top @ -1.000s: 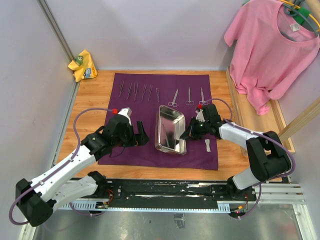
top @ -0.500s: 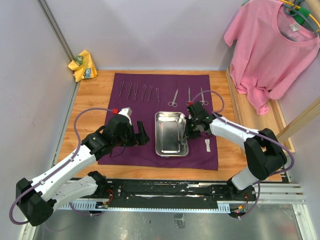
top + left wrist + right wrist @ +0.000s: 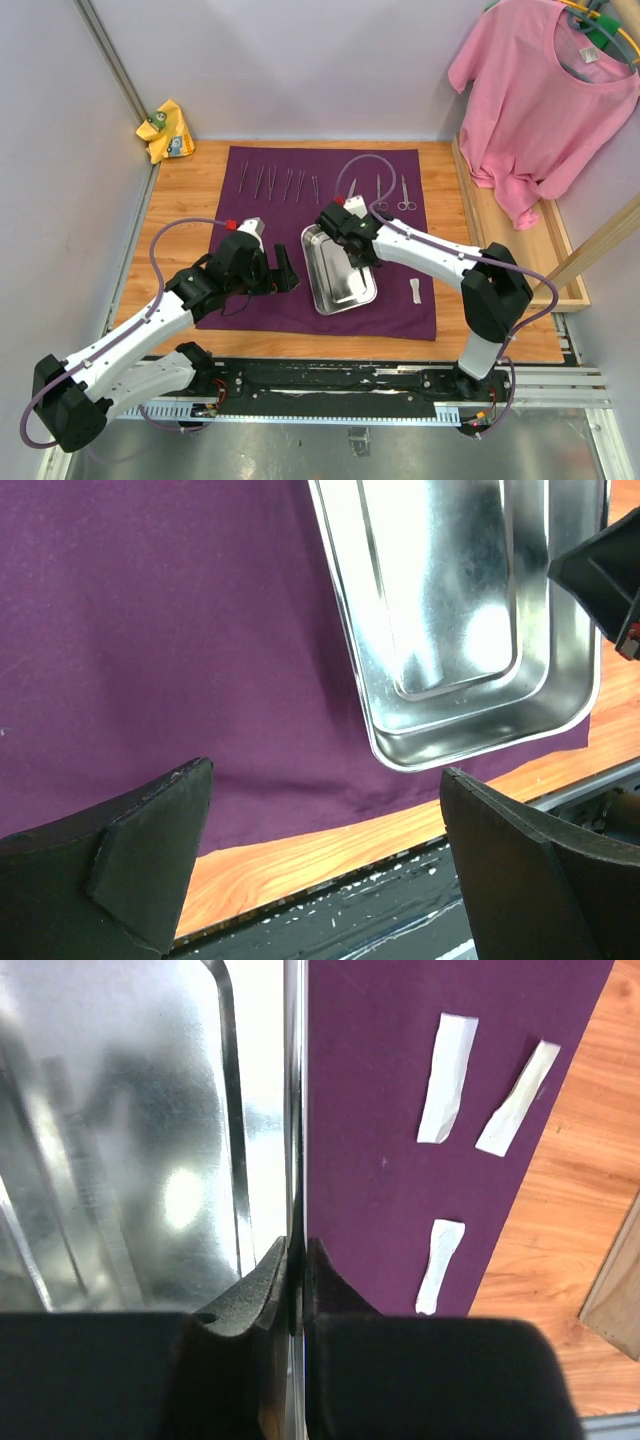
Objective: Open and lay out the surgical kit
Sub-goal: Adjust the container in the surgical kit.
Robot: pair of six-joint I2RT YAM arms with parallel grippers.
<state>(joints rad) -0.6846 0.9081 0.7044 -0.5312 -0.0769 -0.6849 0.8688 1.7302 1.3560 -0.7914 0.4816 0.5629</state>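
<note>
The dark purple cloth [image 3: 260,215] lies spread flat on the wooden table. The shiny steel tray [image 3: 340,280] is held up over its middle, slightly skewed. My right gripper [image 3: 347,233] is shut on the tray's rim near the middle of its right long side; in the right wrist view the pads [image 3: 262,1282] pinch the thin rim of the tray [image 3: 120,1130]. My left gripper [image 3: 286,272] is open and empty just left of the tray [image 3: 450,600], well above the cloth [image 3: 150,630]. Forceps [image 3: 275,182] and scissors [image 3: 403,193] lie in a row along the far edge. White gauze pieces [image 3: 447,1078] lie right of the tray.
A pink T-shirt [image 3: 545,90] hangs at the back right over a wooden side ledge [image 3: 505,230]. A yellow rag [image 3: 165,130] sits in the back left corner. The black rail [image 3: 350,385] runs along the near edge.
The tray, held tilted a second ago, is still held up and has shifted and turned slightly left. My right arm has swung left with it. The left arm has hardly moved.
</note>
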